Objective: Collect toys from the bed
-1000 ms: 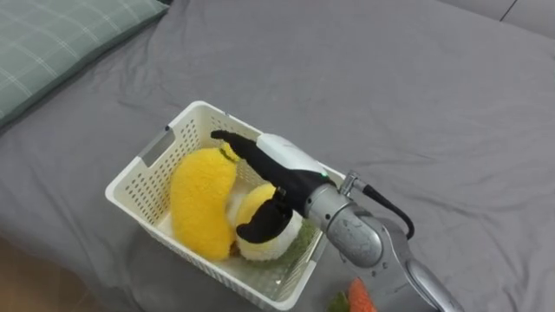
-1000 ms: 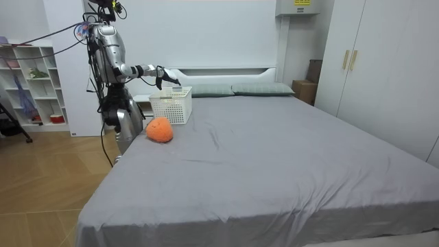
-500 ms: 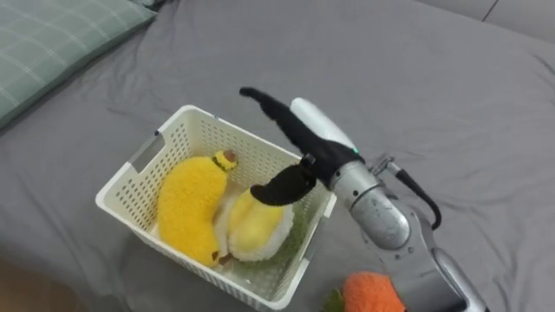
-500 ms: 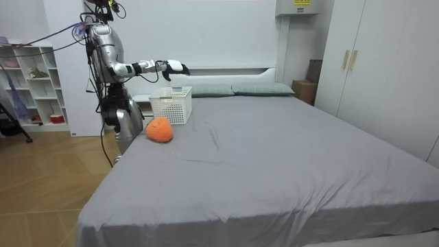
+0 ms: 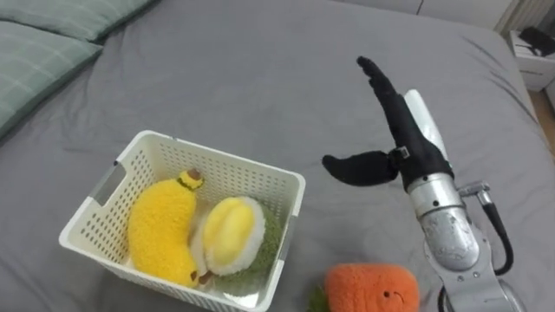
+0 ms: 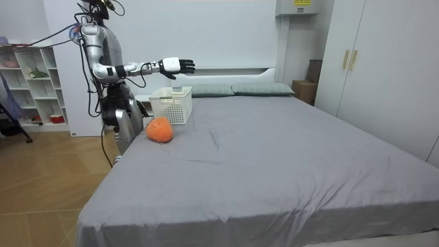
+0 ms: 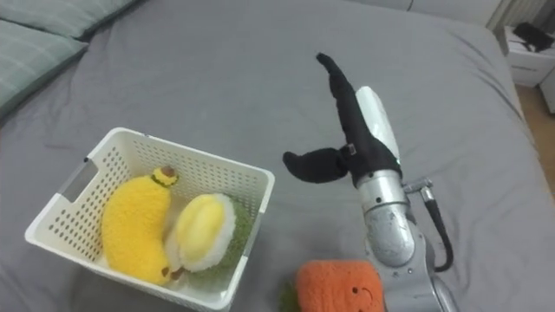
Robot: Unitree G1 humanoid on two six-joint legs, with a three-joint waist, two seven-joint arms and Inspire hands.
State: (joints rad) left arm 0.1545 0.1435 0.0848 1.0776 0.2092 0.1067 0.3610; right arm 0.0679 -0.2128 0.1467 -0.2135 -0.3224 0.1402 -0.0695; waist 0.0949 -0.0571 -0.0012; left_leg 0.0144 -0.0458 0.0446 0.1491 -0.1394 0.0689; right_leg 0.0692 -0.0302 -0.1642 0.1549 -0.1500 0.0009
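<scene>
Right hand (image 5: 408, 143) hangs empty, fingers straight, thumb splayed, above the bed (image 5: 260, 78) beside the basket (image 5: 260, 178).

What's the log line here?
right hand: open, empty, over bed | basket: banana plush, round yellow plush inside | carrot plush: on bed beside basket

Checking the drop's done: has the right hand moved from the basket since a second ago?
Yes: the right hand has lifted away from the white basket, toward the room view's right.

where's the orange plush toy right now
The orange toy lies on the bed, low in the left eye view, right of the white basket, below the right hand.
</scene>
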